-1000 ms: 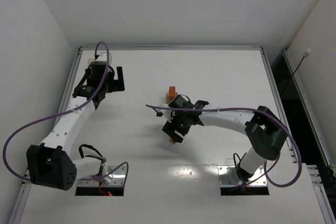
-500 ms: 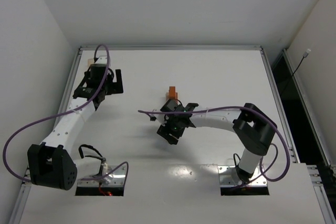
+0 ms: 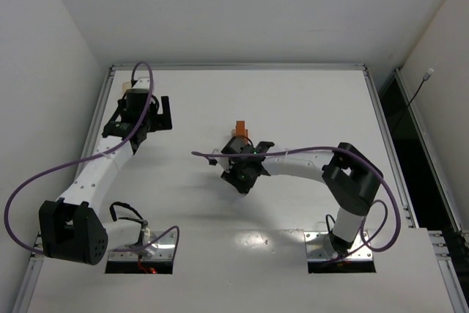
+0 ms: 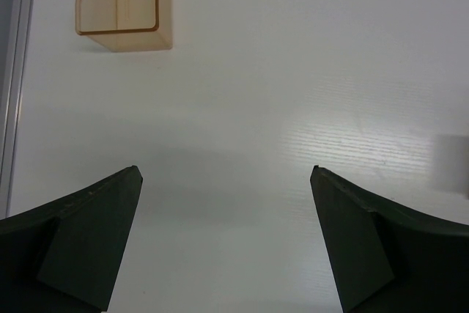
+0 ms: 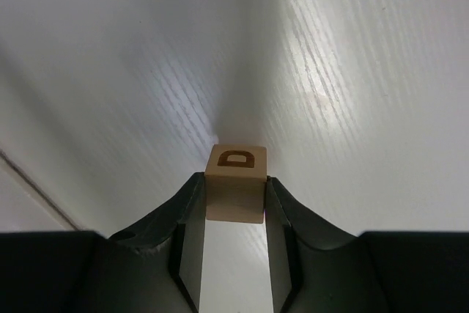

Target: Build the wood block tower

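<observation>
My right gripper [image 5: 234, 182] pinches one tan cube [image 5: 236, 194], a finger [image 5: 187, 218] pressed flat on each side and the dark D facing my wrist camera. I cannot tell whether the cube rests on the white table [image 5: 352, 71] or hangs just clear of it. From above, the tower [image 3: 239, 129] stands just beyond that wrist, near the middle of the table, with a reddish-orange block on top and something paler beneath. I judge the step in hand to be the pick-up of the next block. The next move calls for a straight lift, a short carry to the tower, and a square, gentle set-down so the narrow stack does not tip. My left gripper [image 4: 225, 174] is spread wide and holds nothing, hovering at the far left, well apart from the tower, with the pale wooden tray [image 4: 124, 5] ahead of it. By count: one cube in my grip, one tower whose blocks I cannot number from here, one tray.
</observation>
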Controlling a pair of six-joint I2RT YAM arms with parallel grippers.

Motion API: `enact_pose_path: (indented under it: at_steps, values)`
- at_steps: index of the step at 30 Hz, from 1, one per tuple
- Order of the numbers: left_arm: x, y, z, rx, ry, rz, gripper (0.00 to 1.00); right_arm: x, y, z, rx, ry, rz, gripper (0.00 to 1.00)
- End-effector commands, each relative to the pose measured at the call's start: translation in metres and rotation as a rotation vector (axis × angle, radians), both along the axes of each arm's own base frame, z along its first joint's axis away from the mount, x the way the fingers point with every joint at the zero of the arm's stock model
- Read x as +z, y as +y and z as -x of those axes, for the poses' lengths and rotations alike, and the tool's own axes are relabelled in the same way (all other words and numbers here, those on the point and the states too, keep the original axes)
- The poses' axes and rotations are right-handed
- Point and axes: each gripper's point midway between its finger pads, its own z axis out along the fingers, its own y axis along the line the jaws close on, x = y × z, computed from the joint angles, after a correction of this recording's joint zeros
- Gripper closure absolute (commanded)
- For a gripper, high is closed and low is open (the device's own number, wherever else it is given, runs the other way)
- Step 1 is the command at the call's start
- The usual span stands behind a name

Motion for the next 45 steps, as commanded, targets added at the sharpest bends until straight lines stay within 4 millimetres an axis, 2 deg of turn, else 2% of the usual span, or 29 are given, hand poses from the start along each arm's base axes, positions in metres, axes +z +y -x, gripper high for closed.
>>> enact_pose_path:
  at_steps: [1,2,4,5,6,8,9,13,14,15,16,19,20,22,23,26,27,29,34,45]
  values:
    - [0.002,0.006,-0.004,0.036,-0.028,0.006,0.0,0.07,0.027,-0.024,-0.039,-0.106,-0.156,1.0]
    - [0.002,0.008,-0.004,0.043,-0.028,0.001,0.0,0.085,0.03,-0.031,-0.059,-0.123,-0.188,1.0]
    - [0.002,0.009,-0.003,0.056,-0.038,0.004,0.0,0.136,0.044,-0.046,-0.113,-0.198,-0.284,1.0]
    - [0.002,0.009,-0.003,0.056,-0.038,0.004,0.0,0.149,0.046,-0.051,-0.198,-0.197,-0.306,1.0]
    - [0.002,0.009,-0.003,0.056,-0.038,0.004,0.0,0.182,0.049,-0.064,-0.25,-0.253,-0.338,1.0]
    - [0.002,0.009,-0.003,0.056,-0.038,0.004,0.0,0.189,0.057,-0.076,-0.329,-0.249,-0.334,1.0]
    - [0.002,0.009,-0.003,0.056,-0.038,0.004,0.0,0.207,0.06,-0.088,-0.412,-0.251,-0.38,1.0]
    - [0.006,0.009,-0.005,0.062,-0.049,0.014,0.0,0.223,0.056,-0.129,-0.618,-0.283,-0.396,1.0]
    - [0.006,0.009,-0.005,0.062,-0.049,0.014,0.0,0.233,0.056,-0.139,-0.653,-0.299,-0.413,1.0]
    - [0.008,0.008,-0.009,0.062,-0.055,0.015,0.0,0.231,0.05,-0.149,-0.723,-0.301,-0.408,1.0]
    - [0.007,0.006,-0.012,0.054,-0.051,0.02,0.0,0.22,0.046,-0.154,-0.76,-0.289,-0.377,1.0]
    - [0.002,0.004,-0.015,0.052,-0.035,0.03,0.0,0.209,0.044,-0.166,-0.827,-0.284,-0.36,1.0]
    - [0.007,0.004,-0.017,0.052,-0.046,0.032,0.0,0.204,0.046,-0.166,-0.836,-0.276,-0.354,1.0]
    - [0.003,0.004,-0.018,0.052,-0.035,0.03,0.0,0.201,0.042,-0.17,-0.845,-0.272,-0.344,1.0]
    - [-0.001,0.002,-0.019,0.045,-0.024,0.034,0.0,0.194,0.043,-0.171,-0.845,-0.266,-0.328,1.0]
    - [-0.005,0.002,-0.02,0.045,-0.013,0.033,0.0,0.178,0.033,-0.181,-0.883,-0.252,-0.289,1.0]
    - [-0.001,0.002,-0.021,0.045,-0.022,0.034,0.0,0.173,0.035,-0.18,-0.877,-0.237,-0.284,1.0]
    - [-0.004,0.002,-0.022,0.045,-0.013,0.033,0.0,0.171,0.028,-0.189,-0.907,-0.23,-0.287,1.0]
    - [-0.006,0.0,-0.024,0.038,-0.012,0.038,0.0,0.147,0.022,-0.195,-0.931,-0.199,-0.238,1.0]
    - [-0.013,-0.001,-0.026,0.043,0.006,0.043,0.0,0.132,0.012,-0.205,-0.952,-0.141,-0.231,1.0]
